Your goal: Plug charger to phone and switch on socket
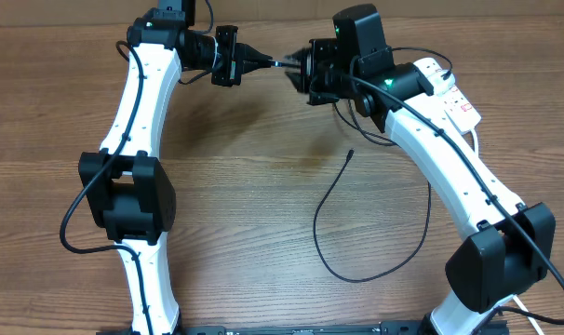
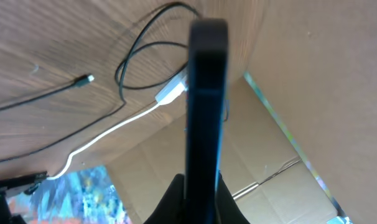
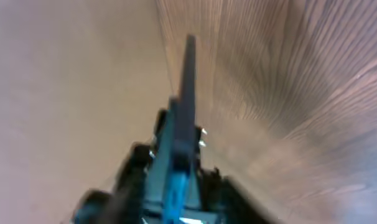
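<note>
Wood-grain table under black phone, cardboard wall behind.

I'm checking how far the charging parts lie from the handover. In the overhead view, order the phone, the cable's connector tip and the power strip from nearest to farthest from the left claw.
1. The phone: edge-on at the left claw, between both claws.
2. The connector tip: on the table, toward the middle.
3. The power strip: far right, partly behind the right arm.
</note>
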Available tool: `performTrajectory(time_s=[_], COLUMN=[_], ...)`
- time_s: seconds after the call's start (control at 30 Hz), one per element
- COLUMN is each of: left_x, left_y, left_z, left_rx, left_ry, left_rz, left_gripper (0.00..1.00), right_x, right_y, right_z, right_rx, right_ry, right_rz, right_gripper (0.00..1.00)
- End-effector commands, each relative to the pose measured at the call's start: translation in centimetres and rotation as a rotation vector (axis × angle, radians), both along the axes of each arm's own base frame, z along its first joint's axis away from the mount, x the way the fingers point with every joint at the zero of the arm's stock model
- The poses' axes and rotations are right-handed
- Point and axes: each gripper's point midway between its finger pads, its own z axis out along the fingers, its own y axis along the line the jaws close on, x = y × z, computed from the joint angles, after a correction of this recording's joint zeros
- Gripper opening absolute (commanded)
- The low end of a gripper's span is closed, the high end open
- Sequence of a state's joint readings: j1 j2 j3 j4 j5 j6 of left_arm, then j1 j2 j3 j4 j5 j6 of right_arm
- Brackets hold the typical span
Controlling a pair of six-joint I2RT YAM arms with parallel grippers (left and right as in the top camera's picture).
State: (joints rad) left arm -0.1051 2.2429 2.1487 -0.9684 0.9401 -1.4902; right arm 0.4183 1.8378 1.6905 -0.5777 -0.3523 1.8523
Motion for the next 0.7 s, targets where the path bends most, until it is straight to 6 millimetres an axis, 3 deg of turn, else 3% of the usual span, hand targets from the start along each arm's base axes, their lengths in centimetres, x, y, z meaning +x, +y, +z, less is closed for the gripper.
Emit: performTrajectory(time_s=[0.0, 0.1, 0.23, 0.37, 0.43, 0.53, 0.67], left_x=[-0.2, 0.1, 0.8, 0.8, 0.4, -1.7, -5.7], left_y=[-0.4, -0.1, 1.4, 4.8, 5.3, 4.5, 1.2], left_z=[1.9, 1.6, 0.5, -2.0, -2.6, -3.1, -1.3], left_rx=[-0.009, 0.015, 0.121, 0.387, 0.465, 0.487, 0.261], left_ry=[-0.038, -0.057, -0.15, -0.394, -0.515, -0.703, -0.974], left_rz=[-0.004, 0.0, -0.013, -0.193, -0.332, -0.6, -0.861], left_gripper=[0.04, 0.04, 0.04, 0.04, 0.04, 0.04, 0.04], right_x=[-0.4, -0.5, -0.3, -0.5, -1.0, -3.1, -5.0], right_y=[0.9, 0.8, 0.0, -3.2, -4.6, -6.9, -9.3], right_z=[2.5, 2.3, 2.0, -0.2, -1.3, -3.9, -6.2], right_rx=[-0.001, -0.049, -0.145, -0.411, -0.543, -0.71, -0.813], right_ry=[-0.09, -0.139, -0.23, -0.387, -0.465, -0.51, -0.391], right_rz=[0.082, 0.125, 0.207, 0.433, 0.58, 0.841, 0.928], right_gripper=[0.61, 0.76, 0.85, 0.93, 0.96, 1.0, 1.0])
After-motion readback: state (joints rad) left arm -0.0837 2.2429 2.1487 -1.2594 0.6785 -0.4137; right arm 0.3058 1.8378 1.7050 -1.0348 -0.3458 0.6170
